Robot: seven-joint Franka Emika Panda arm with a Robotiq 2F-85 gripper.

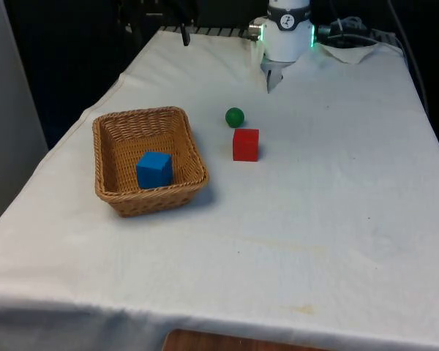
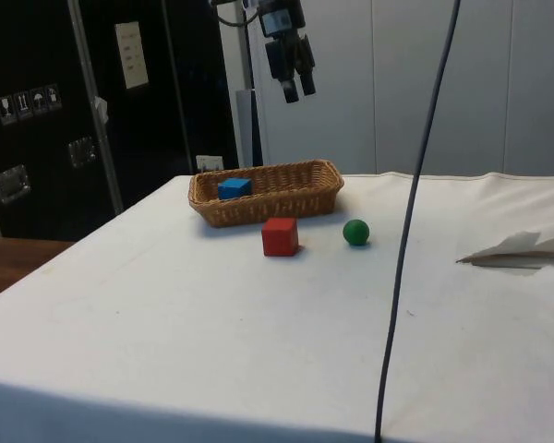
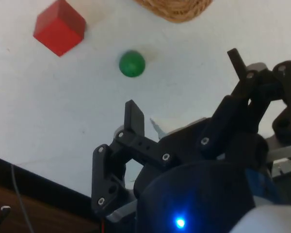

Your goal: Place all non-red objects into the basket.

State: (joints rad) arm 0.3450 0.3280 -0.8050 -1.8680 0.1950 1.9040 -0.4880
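Jaws [image 3: 184,82] spread wide, empty, high above the worktop [image 1: 336,219]. Below them, green ball [image 3: 132,63] beside red cube [image 3: 59,27], outside the basket [image 1: 106,139]: likely next to lift, blue cube [image 1: 154,169] already inside.

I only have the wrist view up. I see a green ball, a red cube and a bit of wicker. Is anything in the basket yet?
Observer: Yes. A blue cube lies inside the basket, in the end farther from the robot.
Operator: Is the gripper holding anything?
Observer: No. The gripper hangs high above the table with its fingers apart and nothing between them.
Operator: Is the ball touching the red cube?
Observer: No. The side view shows the green ball and the red cube standing apart on the cloth, both outside the basket.
Operator: So what is left?
Observer: The green ball and the red cube.
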